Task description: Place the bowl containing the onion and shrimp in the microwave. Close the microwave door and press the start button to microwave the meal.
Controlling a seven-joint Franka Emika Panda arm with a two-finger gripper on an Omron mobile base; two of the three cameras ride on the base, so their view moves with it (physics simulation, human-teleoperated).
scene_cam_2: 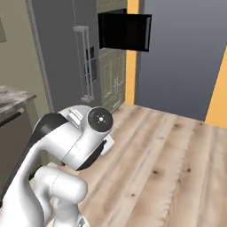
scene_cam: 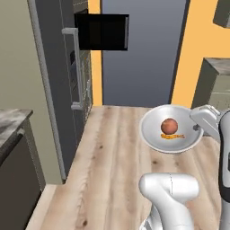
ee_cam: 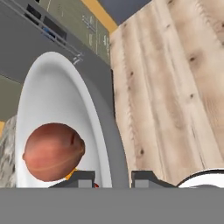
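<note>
Reddish-brown round onion (ee_cam: 53,152) is sitting closest to the hand camera, rolling-prone inside the wide shallow pale grey-white bowl (ee_cam: 94,118), with a sliver of the small curved orange shrimp (scene_cam: 172,136) peeking out from beneath it. Two dark fingertips of the end effector (ee_cam: 113,179) are straddling the bowl's rim, one inside and one outside, so the end effector appears to be pinching that rim; how firmly it is biting, I cannot tell. From the left base camera the bowl is hanging in the air over the floor, tipped slightly and held by one edge only.

That single-edge hold is the main risk: the bowl could be pivoting or slipping as the arm swings, and any tilt would be sending the onion rolling out, the shrimp sliding after it. A second risk is the wide black boxy microwave (scene_cam: 101,31), which is sitting high and well away from the end effector, up and ahead of it; judging the lift badly could be knocking the bowl's far rim against the cavity edge. Its black glossy microwave door (scene_cam_2: 125,31) is standing open, and it could be clipped on the approach.

Below the end effector, pale wood-plank floor (scene_cam: 112,161) is stretching ahead to a blue-grey wall (scene_cam: 139,54) with orange walls (scene_cam: 197,40) beside it. Off to the side, a tall dark grey fridge (scene_cam: 56,81) with a long bar handle is standing near the microwave, and a marble-topped bench (scene_cam: 11,119) is lying further out.
</note>
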